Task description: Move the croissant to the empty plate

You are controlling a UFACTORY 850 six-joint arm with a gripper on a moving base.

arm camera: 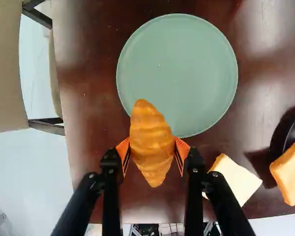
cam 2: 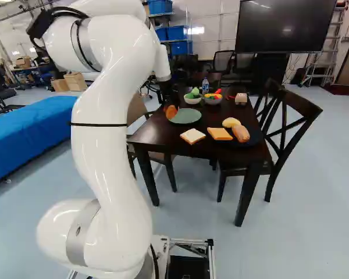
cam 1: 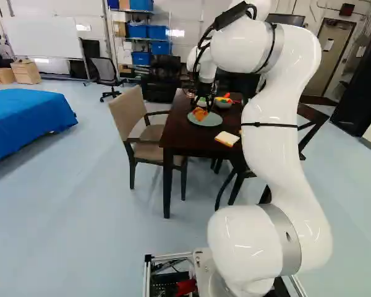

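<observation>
My gripper [cam 2: 170, 97] reaches down at the table's far left part in the right base view. In the wrist view the gripper [arm camera: 152, 149] is shut on the orange-brown croissant [arm camera: 151, 142], an orange pad pressing each side. The croissant is held above the table, its far end overlapping the rim of the round green plate [arm camera: 177, 73] from this camera. Nothing lies on the visible part of that plate, which rests on the table ahead of the fingers. Whether croissant and plate touch, I cannot tell.
A white bread slice [cam 2: 192, 136] and an orange-topped slice [cam 2: 220, 133] lie nearer the base. Beyond them, a dark plate [cam 2: 257, 137] bears food. Two bowls [cam 2: 192, 100] and a bottle [cam 2: 205, 86] stand farther back. Chairs [cam 1: 128, 111] flank the dark table [cam 2: 163, 136].
</observation>
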